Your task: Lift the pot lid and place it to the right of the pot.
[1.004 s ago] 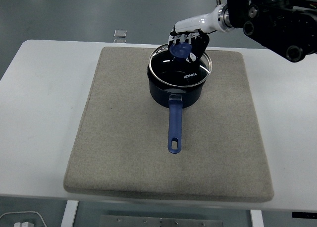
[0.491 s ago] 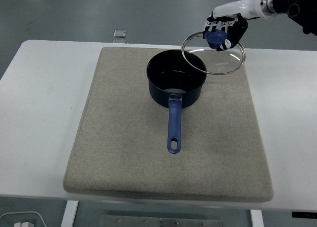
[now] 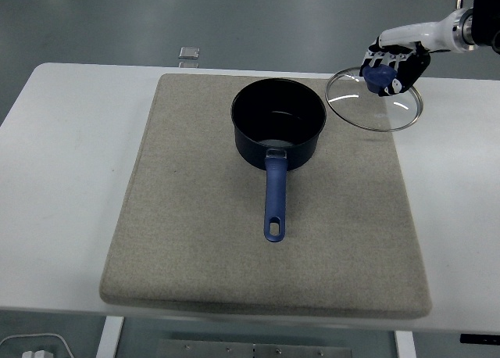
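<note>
lid | glass, held in the air by its blue knob, over the mat's far right corner | right hand clamped on the knob | pot open, to the lid's left, handle toward the near edge | next: further right, past the mat's edge.

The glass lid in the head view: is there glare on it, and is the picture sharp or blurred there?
Head view: the glass lid shows thin white glare streaks on its left side. Its rim looks sharp, as does the right robot hand holding its blue knob. The pot interior is dark, with a faint reflection at the bottom.
</note>
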